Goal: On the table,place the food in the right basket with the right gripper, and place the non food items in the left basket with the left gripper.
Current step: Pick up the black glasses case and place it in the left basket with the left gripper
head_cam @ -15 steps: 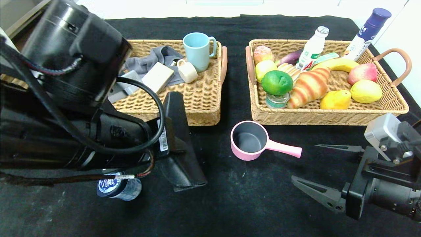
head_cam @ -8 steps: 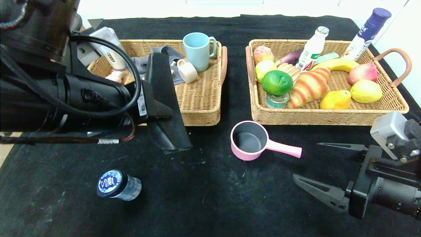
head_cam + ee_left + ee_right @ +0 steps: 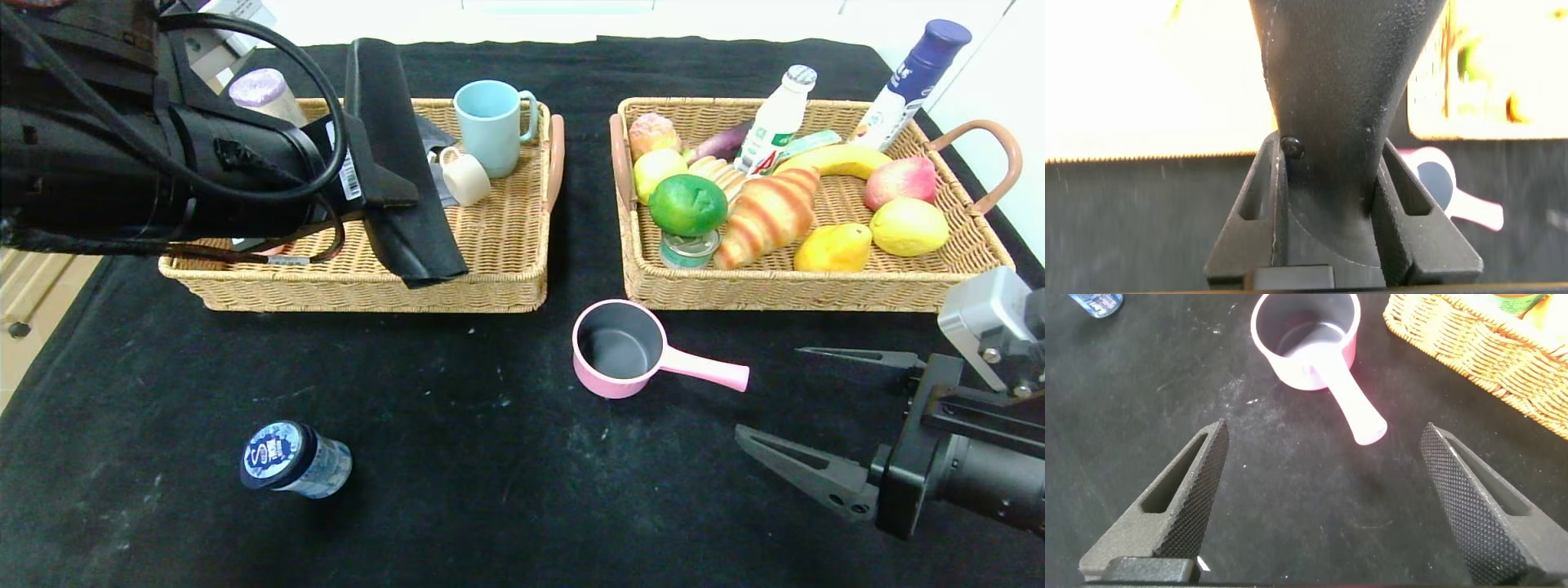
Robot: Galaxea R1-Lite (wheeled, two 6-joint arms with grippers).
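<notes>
My left gripper [image 3: 367,175] is shut on a flat black pouch [image 3: 396,163] and holds it above the left basket [image 3: 506,245]; in the left wrist view the pouch [image 3: 1339,65] fills the gap between the fingers [image 3: 1417,220]. My right gripper [image 3: 771,392] stands open low over the table at the front right, nothing between its fingers [image 3: 1192,490]. A pink saucepan [image 3: 618,347] sits in front of the right basket [image 3: 816,287], its handle pointing at the right gripper [image 3: 1323,433]. A small blue-capped bottle [image 3: 294,461] lies at the front left.
The left basket holds a blue mug [image 3: 490,122], a cream cup [image 3: 465,175] and a purple-capped bottle [image 3: 261,90]. The right basket is crowded with fruit, a croissant [image 3: 767,214], a can and a milk bottle [image 3: 771,122]. A tall blue-capped bottle [image 3: 910,82] stands in its back right corner.
My left arm has risen from the table's front and swung back over the left basket, carrying the black pouch and uncovering the blue-capped bottle. The right gripper has barely moved.
</notes>
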